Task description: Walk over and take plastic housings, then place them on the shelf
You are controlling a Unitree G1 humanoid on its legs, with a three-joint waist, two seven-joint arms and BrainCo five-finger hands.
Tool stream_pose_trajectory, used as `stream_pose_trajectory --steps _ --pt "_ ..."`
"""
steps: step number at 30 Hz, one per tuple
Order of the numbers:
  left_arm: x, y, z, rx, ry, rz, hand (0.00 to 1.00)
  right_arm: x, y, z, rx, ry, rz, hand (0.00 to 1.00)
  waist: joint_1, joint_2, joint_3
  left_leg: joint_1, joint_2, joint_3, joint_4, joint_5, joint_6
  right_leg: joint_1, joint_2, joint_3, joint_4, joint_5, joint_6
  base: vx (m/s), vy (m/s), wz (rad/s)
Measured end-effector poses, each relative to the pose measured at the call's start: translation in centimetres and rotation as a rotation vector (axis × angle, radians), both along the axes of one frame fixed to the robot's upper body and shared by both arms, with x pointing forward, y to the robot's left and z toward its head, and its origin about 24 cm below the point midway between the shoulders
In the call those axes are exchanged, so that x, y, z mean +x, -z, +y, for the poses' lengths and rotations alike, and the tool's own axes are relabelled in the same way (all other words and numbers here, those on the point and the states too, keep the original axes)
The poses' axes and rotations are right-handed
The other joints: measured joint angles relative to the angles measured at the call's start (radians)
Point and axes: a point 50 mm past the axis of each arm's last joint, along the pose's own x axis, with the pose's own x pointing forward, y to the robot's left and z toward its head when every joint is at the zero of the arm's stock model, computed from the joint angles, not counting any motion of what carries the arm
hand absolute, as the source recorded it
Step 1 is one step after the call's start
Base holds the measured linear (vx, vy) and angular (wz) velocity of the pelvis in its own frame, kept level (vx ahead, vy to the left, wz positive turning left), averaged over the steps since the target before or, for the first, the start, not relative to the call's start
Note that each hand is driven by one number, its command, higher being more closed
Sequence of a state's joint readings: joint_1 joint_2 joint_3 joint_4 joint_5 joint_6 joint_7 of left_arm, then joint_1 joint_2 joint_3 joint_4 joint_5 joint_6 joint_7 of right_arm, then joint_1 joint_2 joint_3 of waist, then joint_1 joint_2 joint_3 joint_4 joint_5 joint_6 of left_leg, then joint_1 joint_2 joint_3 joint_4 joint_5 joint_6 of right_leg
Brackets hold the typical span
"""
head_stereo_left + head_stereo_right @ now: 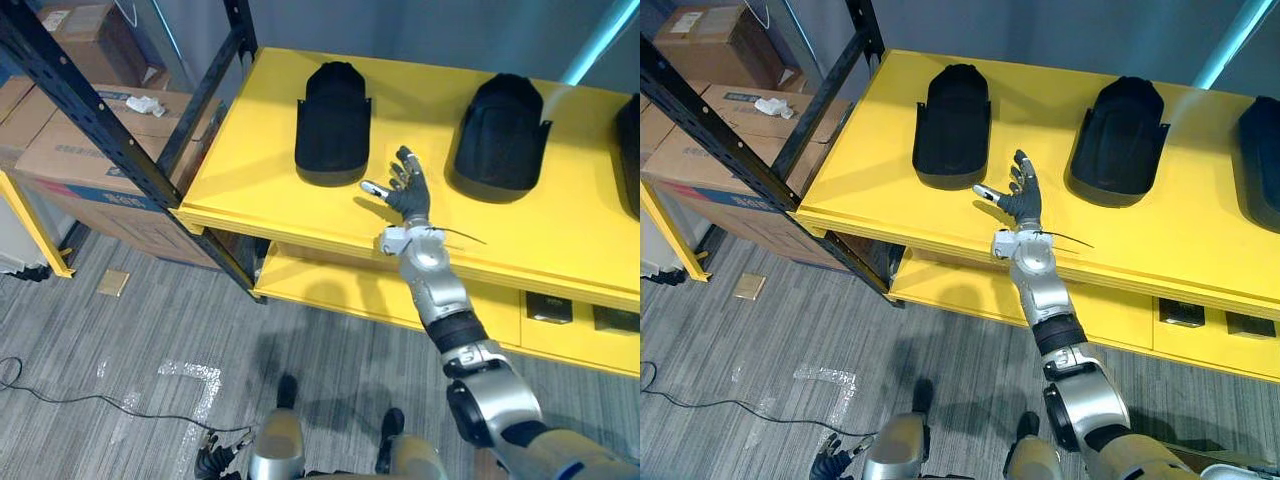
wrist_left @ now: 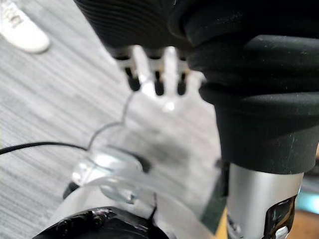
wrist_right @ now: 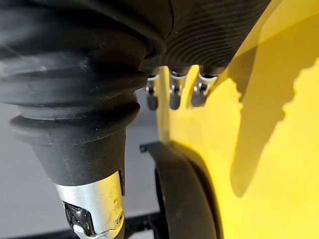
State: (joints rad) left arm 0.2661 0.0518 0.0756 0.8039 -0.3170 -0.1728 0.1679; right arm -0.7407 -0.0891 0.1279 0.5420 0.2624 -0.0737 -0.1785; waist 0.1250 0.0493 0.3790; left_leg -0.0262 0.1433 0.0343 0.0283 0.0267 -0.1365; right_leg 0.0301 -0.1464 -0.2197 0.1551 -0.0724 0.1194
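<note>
The right hand (image 1: 408, 190) is stretched out on a nearly straight arm over the front part of the yellow top shelf (image 1: 250, 170). Its fingers are straight and spread, its thumb points to the robot's left, and it holds nothing. I cannot tell whether it touches the board.

In the left eye view it lies between the left housing (image 1: 333, 120) and the middle housing (image 1: 498, 125). Both are black, rest on the shelf and are apart from the fingertips. A third housing (image 1: 630, 150) sits at the right edge.

The right eye view adds cardboard boxes (image 1: 690, 165) behind the black rack post (image 1: 740, 150).

In the left wrist view the left hand (image 2: 158, 79) hangs over grey carpet (image 2: 50, 109), relaxed and empty. A person's white shoe (image 2: 22, 30) stands on the carpet.

In the right wrist view the right hand's fingers (image 3: 172, 94) reach straight over the yellow board, with a black housing (image 3: 184, 199) nearby. I cannot tell which housing it is.
</note>
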Motion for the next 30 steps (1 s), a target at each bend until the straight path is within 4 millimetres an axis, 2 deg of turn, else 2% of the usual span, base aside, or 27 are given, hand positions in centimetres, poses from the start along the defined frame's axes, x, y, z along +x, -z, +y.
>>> stream_pose_trajectory --steps 4,8,19,25,28,30 --pt "0.5 -0.2 0.0 -0.002 0.005 -0.017 0.00 0.0 -1.1 1.8 -0.030 -0.084 -0.040 0.00 0.001 0.001 0.024 0.002 0.000 -0.003 0.000 0.000 0.000 0.000 -0.001 -0.002 0.011 -0.007 -0.001 0.00 0.000 0.00" --pt "0.7 -0.2 0.0 -0.017 -0.016 -0.024 0.00 -0.3 -1.2 3.2 -0.033 -0.137 -0.050 0.00 0.002 0.000 0.038 0.000 -0.003 -0.007 0.000 0.000 0.000 0.001 -0.003 -0.005 0.011 -0.007 -0.001 0.00 0.001 0.02" --pt "0.9 -0.3 -0.1 -0.026 -0.009 -0.016 0.00 -0.7 -1.0 4.8 -0.042 -0.159 -0.045 0.00 0.003 0.000 0.038 -0.011 -0.008 -0.027 0.008 0.000 0.000 0.006 -0.007 -0.024 0.012 -0.009 0.000 0.00 0.000 0.05" --pt "0.9 -0.3 -0.1 -0.021 -0.003 -0.018 0.00 -0.4 -1.2 3.6 -0.024 -0.014 -0.044 0.00 0.003 0.000 0.038 -0.011 -0.008 -0.027 0.008 0.000 0.000 0.006 -0.007 -0.024 0.011 -0.009 0.000 0.00 0.000 0.00" --pt "0.9 -0.3 -0.1 -0.018 -0.003 -0.017 0.00 0.0 -1.7 1.3 -0.007 0.127 -0.066 0.00 0.003 0.000 0.038 -0.011 -0.008 -0.026 0.008 0.000 0.000 0.006 -0.007 -0.022 0.011 -0.008 0.000 0.00 0.000 0.00" --pt "0.9 -0.3 0.0 -0.014 0.001 -0.017 0.00 0.2 -2.4 -0.9 0.029 0.239 -0.097 0.00 0.000 0.000 0.038 -0.011 -0.008 -0.026 0.008 0.000 0.000 0.006 -0.007 -0.021 0.011 -0.008 0.000 0.00 0.000 0.00"
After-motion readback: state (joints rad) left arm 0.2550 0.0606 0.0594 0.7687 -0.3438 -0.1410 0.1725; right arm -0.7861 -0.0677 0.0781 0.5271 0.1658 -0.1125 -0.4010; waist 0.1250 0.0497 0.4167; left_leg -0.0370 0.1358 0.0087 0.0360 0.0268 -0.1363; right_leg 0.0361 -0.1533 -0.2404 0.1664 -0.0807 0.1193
